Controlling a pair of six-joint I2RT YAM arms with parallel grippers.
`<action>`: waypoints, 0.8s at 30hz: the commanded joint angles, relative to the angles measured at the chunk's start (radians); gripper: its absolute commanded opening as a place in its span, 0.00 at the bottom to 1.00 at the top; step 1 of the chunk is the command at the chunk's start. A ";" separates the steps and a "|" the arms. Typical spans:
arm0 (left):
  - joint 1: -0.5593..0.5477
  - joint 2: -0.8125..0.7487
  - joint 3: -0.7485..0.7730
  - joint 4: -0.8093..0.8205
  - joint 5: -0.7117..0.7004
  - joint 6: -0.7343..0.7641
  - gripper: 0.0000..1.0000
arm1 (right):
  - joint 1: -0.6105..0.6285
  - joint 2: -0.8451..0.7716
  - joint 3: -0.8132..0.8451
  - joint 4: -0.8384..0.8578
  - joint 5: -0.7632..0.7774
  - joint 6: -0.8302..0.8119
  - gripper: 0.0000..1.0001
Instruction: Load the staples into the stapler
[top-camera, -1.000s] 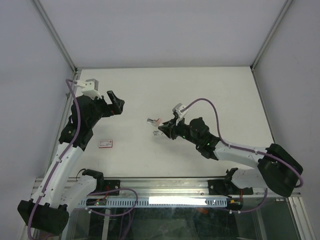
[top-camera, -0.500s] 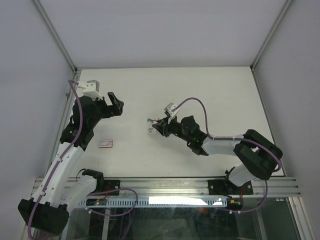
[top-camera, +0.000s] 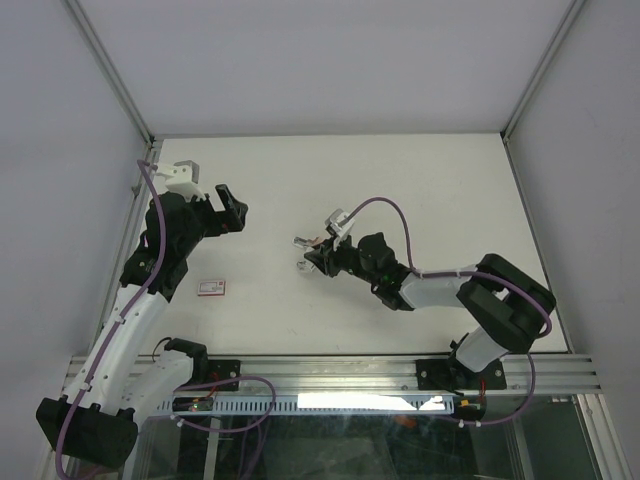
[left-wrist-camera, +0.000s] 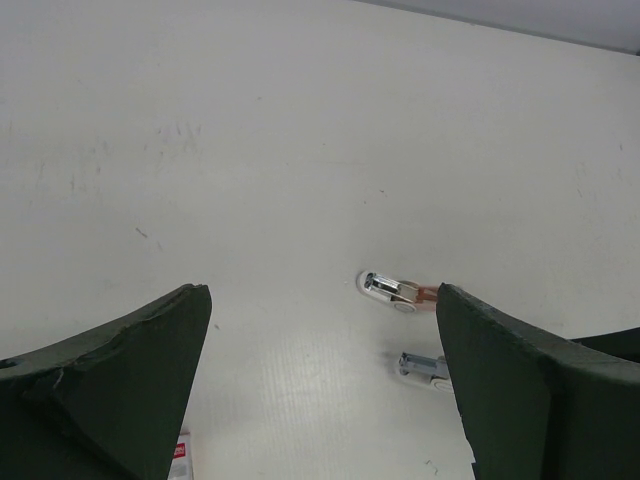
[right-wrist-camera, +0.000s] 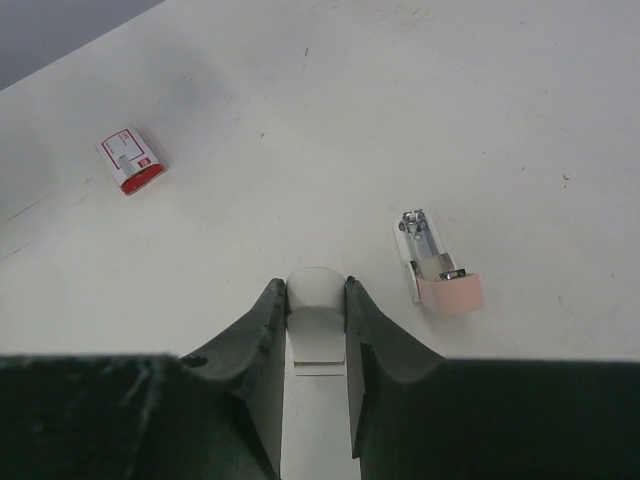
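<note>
The stapler's pink and white piece (right-wrist-camera: 437, 268) lies on the table with its metal inside showing. It also shows in the top view (top-camera: 305, 241) and the left wrist view (left-wrist-camera: 395, 290). My right gripper (right-wrist-camera: 316, 285) is shut on a long white stapler part (right-wrist-camera: 316, 330), low over the table just in front of the pink piece. The same part shows a grey metal channel in the left wrist view (left-wrist-camera: 422, 366). My left gripper (left-wrist-camera: 320, 300) is open and empty, raised at the left (top-camera: 232, 208). I cannot make out any staples strip.
A flat red-and-white box (top-camera: 211, 288) lies on the left of the table, also in the right wrist view (right-wrist-camera: 131, 160). Metal frame posts (top-camera: 110, 80) and grey walls bound the table at the back and sides.
My right gripper has moved left and lower with the white part in it, closer to the pink piece. The left arm has not moved.
</note>
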 joint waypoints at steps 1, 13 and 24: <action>0.004 -0.013 0.001 0.026 -0.016 0.031 0.99 | -0.007 0.001 0.014 0.086 -0.005 -0.012 0.00; 0.004 -0.013 -0.002 0.027 -0.013 0.031 0.99 | -0.010 0.007 -0.012 0.075 0.005 0.015 0.04; 0.004 -0.016 -0.002 0.026 -0.010 0.030 0.99 | -0.009 -0.039 -0.042 0.034 0.018 0.031 0.28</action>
